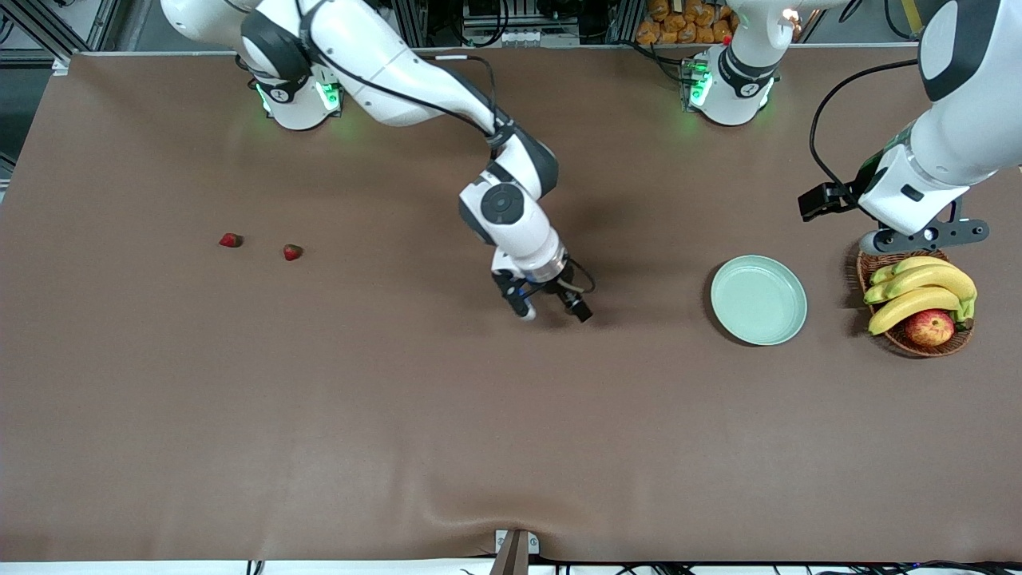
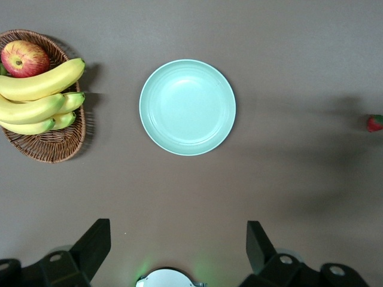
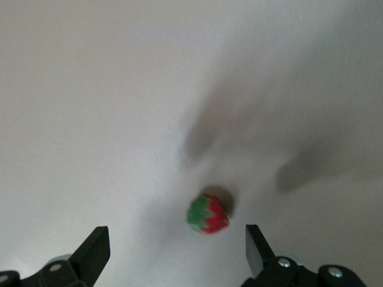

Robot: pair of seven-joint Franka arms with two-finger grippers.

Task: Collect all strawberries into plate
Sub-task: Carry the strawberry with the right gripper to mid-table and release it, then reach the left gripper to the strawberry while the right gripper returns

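Observation:
Two strawberries (image 1: 230, 239) (image 1: 293, 252) lie on the brown table toward the right arm's end. A third strawberry (image 3: 207, 214), red with a green top, sits on the table just ahead of my right gripper (image 3: 176, 236). That gripper (image 1: 552, 310) is open over mid-table and holds nothing, and it hides this berry in the front view. The same berry (image 2: 374, 123) shows at the edge of the left wrist view. The mint-green plate (image 1: 758, 299) (image 2: 187, 107) holds nothing. My left gripper (image 2: 178, 233) waits open, up over the table, clear of the wicker basket (image 1: 910, 345).
The basket (image 2: 54, 140) stands beside the plate at the left arm's end, filled with bananas (image 1: 918, 291) and a red-yellow apple (image 1: 930, 327). Bare brown table lies between the plate and the right gripper.

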